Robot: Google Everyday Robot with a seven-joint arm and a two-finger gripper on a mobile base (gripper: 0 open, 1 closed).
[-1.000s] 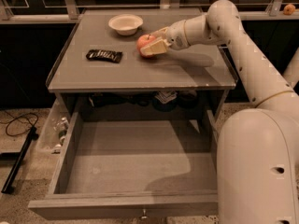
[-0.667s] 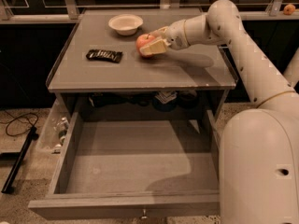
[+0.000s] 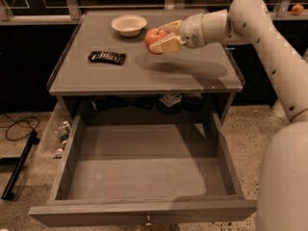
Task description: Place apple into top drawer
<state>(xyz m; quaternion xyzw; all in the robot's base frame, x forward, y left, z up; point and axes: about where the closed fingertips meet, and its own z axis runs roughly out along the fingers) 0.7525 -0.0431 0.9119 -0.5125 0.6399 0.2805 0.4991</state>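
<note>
My gripper (image 3: 162, 36) is shut on the red apple (image 3: 154, 39) and holds it above the grey cabinet top (image 3: 144, 71), just right of the white bowl. The apple's shadow falls on the top below it. The top drawer (image 3: 144, 172) is pulled wide open in front of the cabinet, with a bare grey floor and a small metal knob (image 3: 147, 221) on its front panel. My white arm reaches in from the right.
A white bowl (image 3: 128, 24) stands at the back of the cabinet top. A dark snack packet (image 3: 107, 57) lies at its left. A tiny orange fruit (image 3: 297, 9) sits far off at the back right. A black cable and stand lie on the floor at left.
The apple has been lifted off the cabinet top and carried slightly towards the front in my gripper; its shadow now shows beneath it.
</note>
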